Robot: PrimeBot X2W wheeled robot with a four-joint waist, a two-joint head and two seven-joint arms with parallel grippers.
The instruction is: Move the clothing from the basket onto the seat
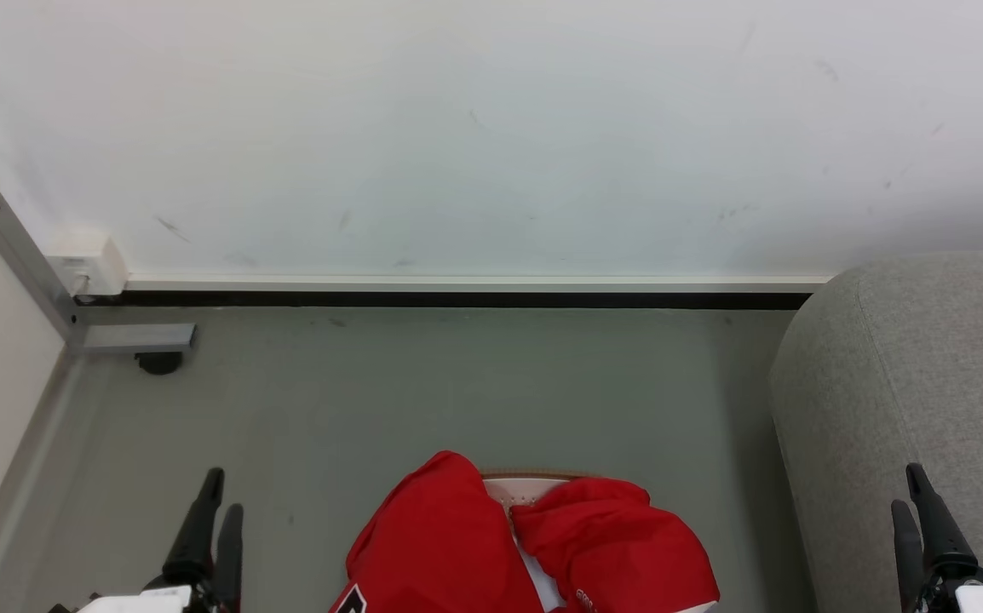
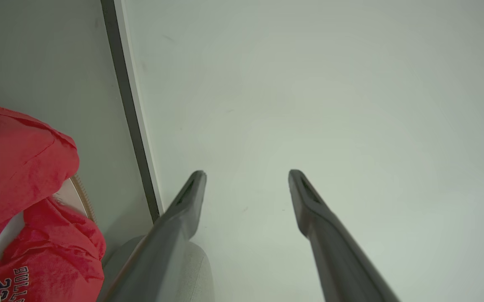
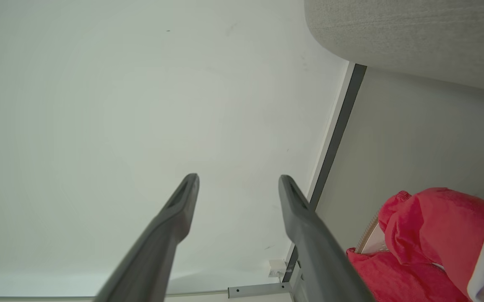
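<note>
Left jaws: released, fingers spread with nothing between. Aimed at the bare wall, off to one side of the load and so free to swing in over it.
Right jaws: likewise released and empty, fingers parted. Stand just beside the flank of the seat.
Clothing: heaped between the two sets of jaws, touched by neither. Shorts nearer the left jaws, jersey nearer the right. Mounded above the rim, hence probably easy to pinch from above.
Basket: under the heap, on the floor, roughly midway between the jaws. Largely hidden by red fabric.
Seat: on the outer side of the right jaws, near enough to favour a short sideways carry.
Stage, as judged: nothing on the seat yet. Reach for the heap due first.
Hazard, as judged: shiny fabric liable to slip. Second garment or basket liable to drag along.
</note>
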